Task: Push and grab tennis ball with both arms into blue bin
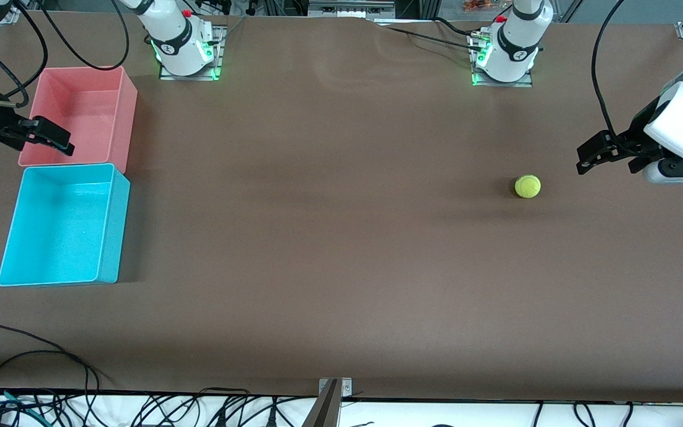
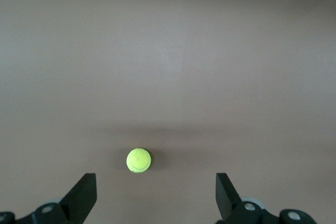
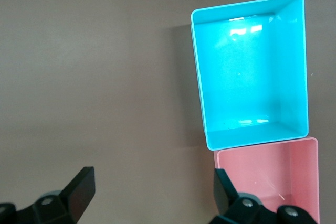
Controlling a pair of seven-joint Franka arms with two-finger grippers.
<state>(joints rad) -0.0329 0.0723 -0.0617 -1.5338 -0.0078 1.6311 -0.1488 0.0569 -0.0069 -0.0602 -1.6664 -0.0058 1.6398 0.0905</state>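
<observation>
**Two open claws, ball loose on the desk**

Brown desk [image 1: 341,237]; rectangular light-blue plastic bin [image 1: 63,228] beside pink plastic bin [image 1: 83,112]. Right claw [image 1: 51,137] spread empty over the pink bin; left claw [image 1: 599,155] spread empty near the fuzzy yellow-green tennis ball [image 1: 527,185].

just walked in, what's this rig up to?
Nothing is held yet. The tennis ball lies on the table toward the left arm's end, with the left gripper open in the air beside it. The right gripper hangs open over the pink bin. The blue bin, empty, sits against the pink one, nearer the front camera.
</observation>
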